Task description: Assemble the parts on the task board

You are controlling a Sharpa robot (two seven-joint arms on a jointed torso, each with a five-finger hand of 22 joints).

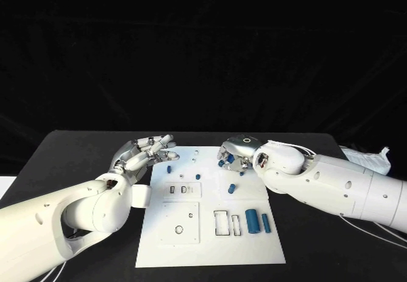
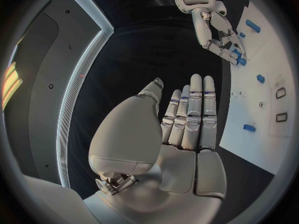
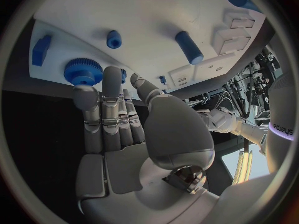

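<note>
Left hand (image 1: 146,154) flat, fingers straight, holding nothing, at the task board's (image 1: 212,247) left edge. Right hand (image 1: 237,151) released, fingertips by blue gear (image 3: 82,71).

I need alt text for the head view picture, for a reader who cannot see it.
Two white robot arms reach over a white task board on a black table. The left hand hovers open at its far left edge; the right hand curls over small blue parts, with more blue parts nearer.
</note>
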